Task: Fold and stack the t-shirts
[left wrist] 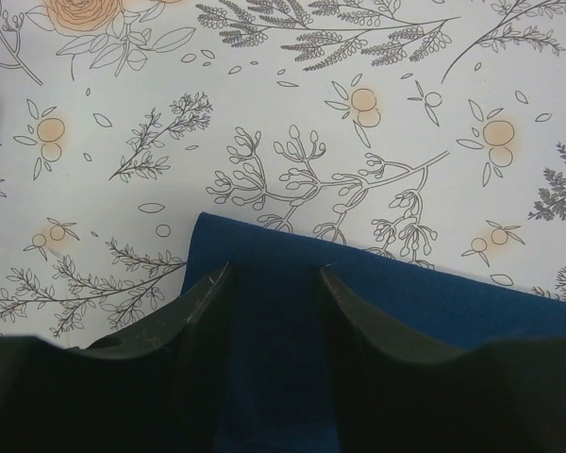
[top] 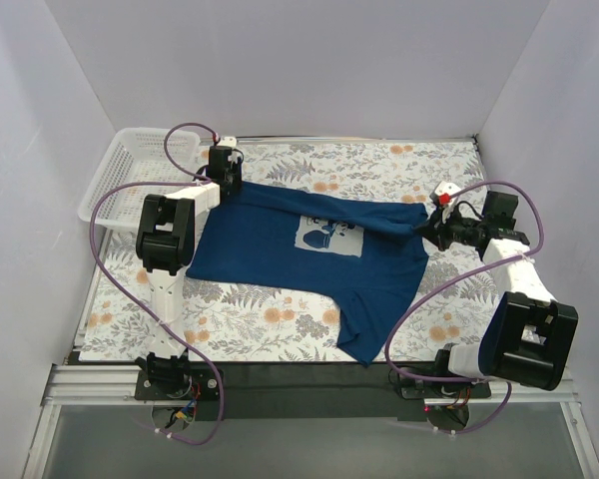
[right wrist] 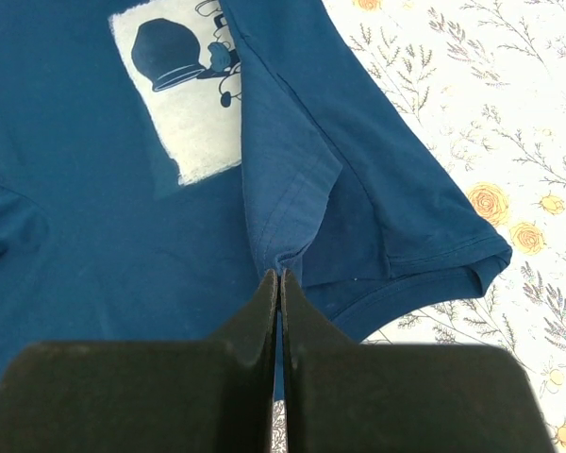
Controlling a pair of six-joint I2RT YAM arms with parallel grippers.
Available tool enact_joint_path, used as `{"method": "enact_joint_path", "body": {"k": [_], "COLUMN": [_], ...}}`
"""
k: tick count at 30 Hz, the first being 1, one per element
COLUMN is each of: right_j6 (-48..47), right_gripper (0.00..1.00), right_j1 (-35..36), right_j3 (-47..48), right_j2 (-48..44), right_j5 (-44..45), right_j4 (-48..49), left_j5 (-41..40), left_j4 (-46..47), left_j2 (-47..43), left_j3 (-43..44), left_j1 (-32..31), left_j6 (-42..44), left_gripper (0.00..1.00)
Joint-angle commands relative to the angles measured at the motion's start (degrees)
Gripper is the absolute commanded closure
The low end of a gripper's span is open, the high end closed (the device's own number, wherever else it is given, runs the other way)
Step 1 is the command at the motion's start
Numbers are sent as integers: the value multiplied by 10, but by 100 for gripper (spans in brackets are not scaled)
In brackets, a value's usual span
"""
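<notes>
A dark navy t-shirt [top: 280, 254] lies spread on the floral cloth, its pale chest graphic [top: 329, 238] facing up. A folded band of it runs along the far edge, from my left gripper to my right gripper. My left gripper [top: 225, 183] is at the shirt's far left corner. In the left wrist view the gripper [left wrist: 274, 274] is open, with the shirt's corner [left wrist: 406, 293] lying between the fingers. My right gripper [top: 426, 228] is at the shirt's right side. In the right wrist view it [right wrist: 280, 276] is shut on a pinched fold of the shirt [right wrist: 75, 236] beside the graphic [right wrist: 184, 104].
A white lattice basket [top: 130, 165] stands at the far left corner of the table. White walls close in the left, back and right sides. The floral tablecloth [top: 280, 314] shows around the shirt, and the black front rail [top: 299, 384] runs along the near edge.
</notes>
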Motion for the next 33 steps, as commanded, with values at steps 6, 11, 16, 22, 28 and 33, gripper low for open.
{"method": "enact_joint_path", "body": {"k": [6, 11, 16, 22, 28, 33], "right_j6": [-67, -143, 10, 261, 385, 428], "right_gripper": [99, 50, 39, 50, 56, 56], "right_j1": [2, 5, -2, 12, 15, 18], "right_j3": [-11, 1, 22, 83, 179, 246], "right_j2": [-28, -11, -14, 107, 250, 317], "right_j5": [-19, -37, 33, 222, 260, 243], "right_j4": [-48, -136, -35, 107, 110, 107], "left_j5": [-6, 0, 6, 12, 15, 14], "left_j4": [-49, -52, -51, -52, -51, -52], "left_j2": [24, 24, 23, 24, 26, 25], "left_j3": [6, 7, 6, 6, 6, 6], "left_j1": [10, 11, 11, 11, 12, 12], "left_j6": [1, -1, -1, -4, -6, -3], "left_gripper": [60, 59, 58, 58, 57, 57]}}
